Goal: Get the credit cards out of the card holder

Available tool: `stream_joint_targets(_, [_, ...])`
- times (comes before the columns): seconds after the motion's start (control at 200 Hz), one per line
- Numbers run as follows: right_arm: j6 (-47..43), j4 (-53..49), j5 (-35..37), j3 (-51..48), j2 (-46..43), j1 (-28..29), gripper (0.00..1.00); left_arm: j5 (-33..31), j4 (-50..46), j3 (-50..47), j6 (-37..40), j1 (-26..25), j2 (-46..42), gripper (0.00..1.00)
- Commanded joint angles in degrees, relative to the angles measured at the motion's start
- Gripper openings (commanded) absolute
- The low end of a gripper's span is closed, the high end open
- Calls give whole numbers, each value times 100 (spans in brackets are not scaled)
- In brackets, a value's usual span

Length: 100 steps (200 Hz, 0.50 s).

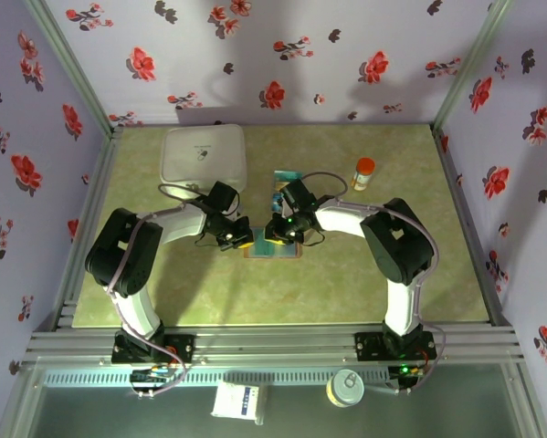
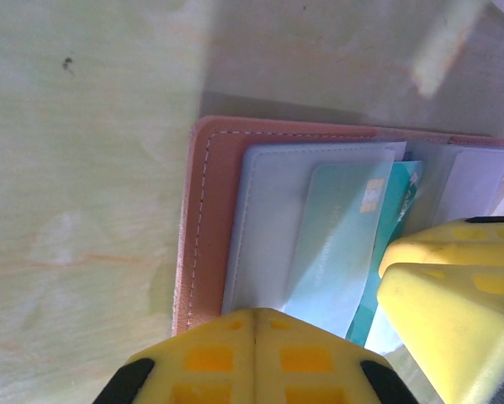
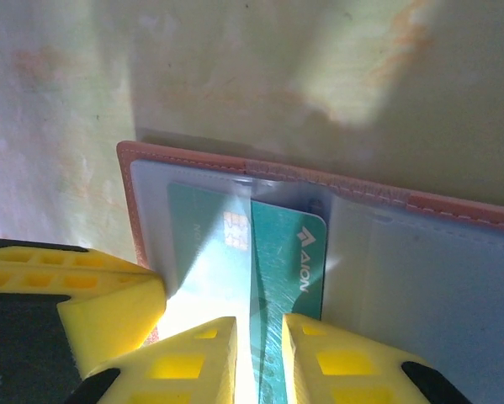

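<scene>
The card holder (image 2: pixel 205 219) lies open on the table, tan-brown leather outside and grey-blue sleeves inside (image 3: pixel 420 286). My left gripper (image 2: pixel 256 316) is shut, its tips pressing on the holder's near edge. A pale teal credit card (image 2: pixel 336 244) sits in a sleeve. My right gripper (image 3: pixel 258 332) is part open around a darker teal credit card (image 3: pixel 289 252), which sticks partly out of its pocket between the two fingers. From above, both grippers (image 1: pixel 239 239) (image 1: pixel 278 233) meet over the holder (image 1: pixel 273 254). Another bluish card (image 1: pixel 287 182) lies on the table beyond them.
A white rounded box (image 1: pixel 205 155) stands at the back left. A small orange-lidded bottle (image 1: pixel 364 172) stands at the back right. The green table top (image 1: pixel 365 308) has a raised frame round it and flowered walls behind.
</scene>
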Motion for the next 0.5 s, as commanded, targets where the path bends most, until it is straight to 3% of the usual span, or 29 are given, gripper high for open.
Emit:
stream_joint_targets(0.0, [-20, -23, 53, -29, -244, 37, 23, -22, -266, 104, 14, -20, -113, 0])
stream_joint_targets(0.495, [-7, -157, 204, -171, -365, -7, 24, 86, -426, 467, 72, -167, 91, 0])
